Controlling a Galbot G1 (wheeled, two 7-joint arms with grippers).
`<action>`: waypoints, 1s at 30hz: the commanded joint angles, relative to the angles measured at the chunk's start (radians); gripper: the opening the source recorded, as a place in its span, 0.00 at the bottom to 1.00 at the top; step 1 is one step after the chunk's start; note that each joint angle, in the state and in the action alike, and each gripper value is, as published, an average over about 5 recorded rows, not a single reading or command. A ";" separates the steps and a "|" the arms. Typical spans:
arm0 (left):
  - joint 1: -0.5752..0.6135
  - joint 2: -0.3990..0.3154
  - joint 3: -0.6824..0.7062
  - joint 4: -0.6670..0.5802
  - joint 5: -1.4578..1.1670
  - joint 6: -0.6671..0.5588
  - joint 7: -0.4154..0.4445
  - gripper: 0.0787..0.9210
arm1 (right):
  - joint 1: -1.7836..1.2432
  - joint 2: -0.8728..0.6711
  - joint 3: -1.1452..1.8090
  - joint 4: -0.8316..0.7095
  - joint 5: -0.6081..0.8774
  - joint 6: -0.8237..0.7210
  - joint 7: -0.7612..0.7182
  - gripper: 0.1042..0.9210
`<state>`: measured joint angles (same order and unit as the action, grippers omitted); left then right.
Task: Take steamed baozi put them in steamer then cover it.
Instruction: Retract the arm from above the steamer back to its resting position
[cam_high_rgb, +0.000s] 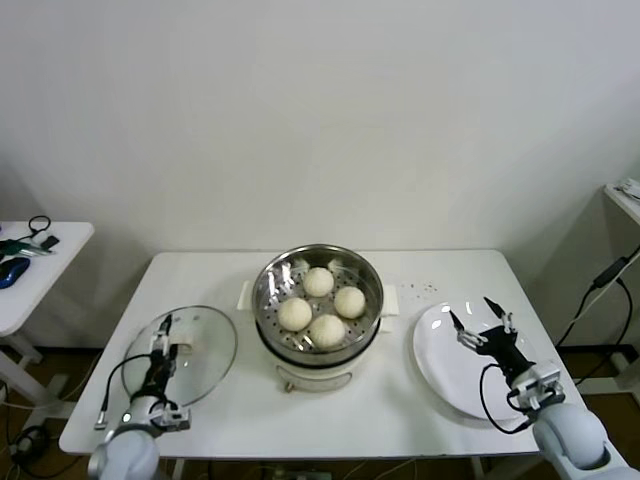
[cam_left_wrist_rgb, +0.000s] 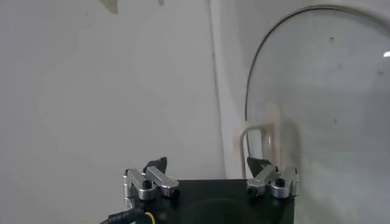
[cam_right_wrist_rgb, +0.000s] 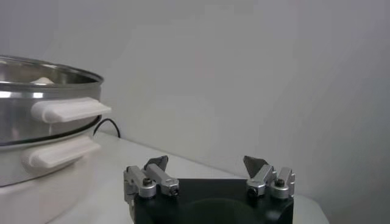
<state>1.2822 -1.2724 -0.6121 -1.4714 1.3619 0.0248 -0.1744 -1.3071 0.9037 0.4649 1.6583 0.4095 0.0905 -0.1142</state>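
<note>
The steamer (cam_high_rgb: 318, 345) stands at the table's middle with several cream-white baozi (cam_high_rgb: 318, 281) on its perforated tray. The clear glass cover (cam_high_rgb: 205, 365) lies flat on the table to its left, white handle (cam_high_rgb: 180, 347) up. My left gripper (cam_high_rgb: 163, 335) is open and empty, low over the cover's left part. In the left wrist view the cover (cam_left_wrist_rgb: 323, 91) and its handle (cam_left_wrist_rgb: 259, 137) lie just beyond the left gripper (cam_left_wrist_rgb: 208, 164). My right gripper (cam_high_rgb: 480, 325) is open and empty over a white plate (cam_high_rgb: 440, 378). In the right wrist view the right gripper (cam_right_wrist_rgb: 207, 163) is apart from the steamer (cam_right_wrist_rgb: 36, 122).
The white table (cam_high_rgb: 400, 425) carries a few dark crumbs (cam_high_rgb: 425, 288) behind the plate. A small side table (cam_high_rgb: 40, 270) with a blue mouse and scissors stands at far left. A black cable (cam_high_rgb: 600, 290) hangs at far right.
</note>
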 joint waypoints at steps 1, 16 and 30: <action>-0.048 -0.016 0.015 0.045 0.001 0.000 -0.020 0.88 | -0.002 0.004 -0.004 -0.005 -0.016 0.003 -0.003 0.88; -0.059 -0.011 0.014 0.078 0.010 -0.001 -0.011 0.59 | 0.002 0.024 -0.013 -0.017 -0.047 0.014 -0.006 0.88; -0.019 -0.001 0.015 -0.008 -0.020 -0.001 -0.002 0.13 | 0.009 0.029 -0.021 -0.022 -0.058 0.020 -0.007 0.88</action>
<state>1.2439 -1.2828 -0.5966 -1.4216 1.3593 0.0203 -0.1782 -1.2992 0.9324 0.4440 1.6375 0.3550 0.1097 -0.1207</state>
